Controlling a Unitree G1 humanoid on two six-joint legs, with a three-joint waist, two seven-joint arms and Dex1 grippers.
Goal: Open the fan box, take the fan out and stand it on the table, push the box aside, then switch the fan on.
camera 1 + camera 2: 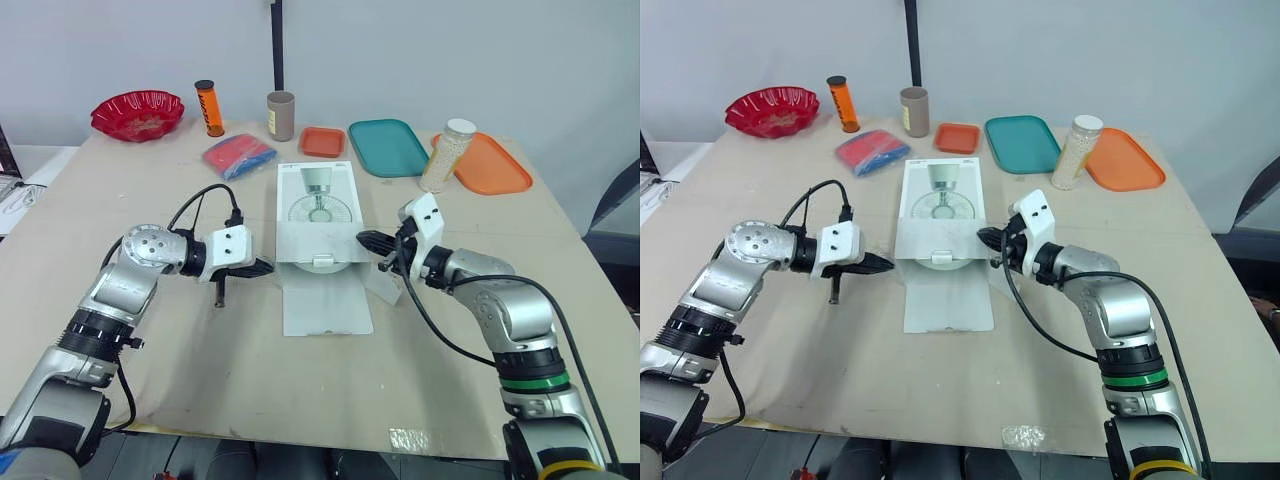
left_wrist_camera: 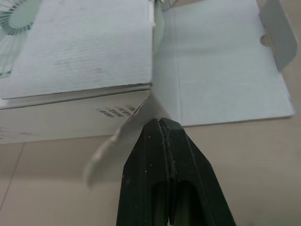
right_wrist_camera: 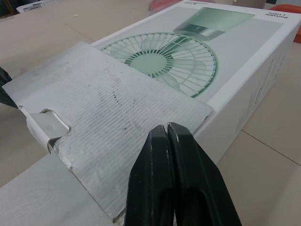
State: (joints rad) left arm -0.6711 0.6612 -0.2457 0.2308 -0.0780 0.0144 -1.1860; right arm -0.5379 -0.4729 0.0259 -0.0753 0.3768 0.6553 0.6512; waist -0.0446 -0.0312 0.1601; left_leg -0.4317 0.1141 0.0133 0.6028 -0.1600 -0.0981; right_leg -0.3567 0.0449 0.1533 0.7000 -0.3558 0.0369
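The white fan box (image 1: 316, 200), printed with a green fan, lies flat in the middle of the table. Its long lid flap (image 1: 326, 300) is folded out flat on the table toward me. A ridged inner flap (image 3: 108, 113) still covers the near end. My left gripper (image 1: 268, 267) is shut, its tip against the small side flap (image 2: 123, 136) at the box's near left corner. My right gripper (image 1: 362, 239) is shut too, its tip at the near right corner, over the inner flap's edge. The right side flap (image 1: 385, 285) sticks out below it. The fan itself is inside, its round edge showing at the near end.
Along the back stand a red bowl (image 1: 137, 113), an orange canister (image 1: 209, 108), a brown cup (image 1: 281, 116), a red-and-blue packet (image 1: 238, 155), a small orange tray (image 1: 322, 142), a teal tray (image 1: 388, 147), a bead-filled bottle (image 1: 446, 155) and a larger orange tray (image 1: 490, 163).
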